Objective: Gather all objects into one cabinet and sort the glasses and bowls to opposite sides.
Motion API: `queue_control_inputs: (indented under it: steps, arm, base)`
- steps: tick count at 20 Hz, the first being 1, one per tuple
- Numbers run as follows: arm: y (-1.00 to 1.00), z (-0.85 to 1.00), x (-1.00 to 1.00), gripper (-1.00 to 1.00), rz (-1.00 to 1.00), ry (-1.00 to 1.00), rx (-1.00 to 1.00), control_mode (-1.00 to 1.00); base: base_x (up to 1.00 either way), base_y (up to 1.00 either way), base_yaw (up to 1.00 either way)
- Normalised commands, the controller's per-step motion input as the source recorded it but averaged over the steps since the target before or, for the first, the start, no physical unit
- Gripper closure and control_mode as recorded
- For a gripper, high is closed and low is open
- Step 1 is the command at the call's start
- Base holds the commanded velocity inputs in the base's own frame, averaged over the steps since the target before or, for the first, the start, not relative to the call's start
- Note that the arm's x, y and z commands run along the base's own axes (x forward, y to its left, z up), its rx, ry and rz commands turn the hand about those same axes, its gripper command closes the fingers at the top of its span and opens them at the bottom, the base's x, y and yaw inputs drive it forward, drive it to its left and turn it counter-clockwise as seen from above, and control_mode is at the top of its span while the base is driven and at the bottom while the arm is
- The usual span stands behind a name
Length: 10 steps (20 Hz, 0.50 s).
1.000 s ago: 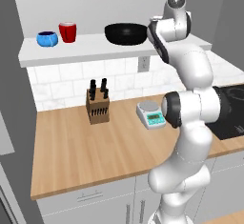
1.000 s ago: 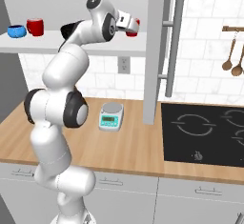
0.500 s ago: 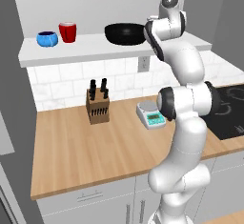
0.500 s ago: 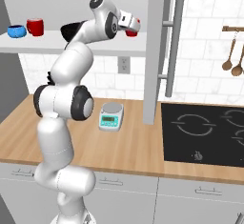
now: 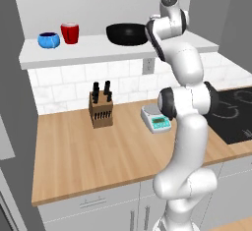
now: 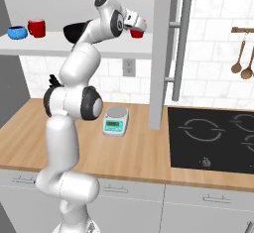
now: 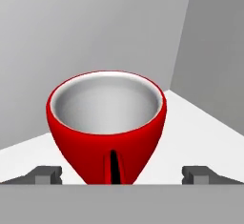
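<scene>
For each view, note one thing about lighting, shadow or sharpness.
Left base view: flat, even light, a glossy sheen on the black bowl. Right base view: soft, slightly blurred edges, the shelf dim underneath. Hand view: the red cup sharp, shaded inside its pale rim.

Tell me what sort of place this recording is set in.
A rendered home kitchen, by the look of it: a wooden counter with a knife block and scale, a black hob set into it, and a tiled wall with hanging spoons.
</scene>
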Motion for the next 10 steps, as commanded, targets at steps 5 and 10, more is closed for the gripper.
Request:
queue_control_inputs:
  steps: [5,10]
  arm:
    - [0.0,-0.01,0.08,-1.0,-0.04,0.06,0.0,-1.0]
    - [-0.01,-0.11,0.0,1.0,-0.04,0.03,0.0,-1.0]
  base:
    - [0.0,0.0,0.0]
    - [0.0,0.0,0.0]
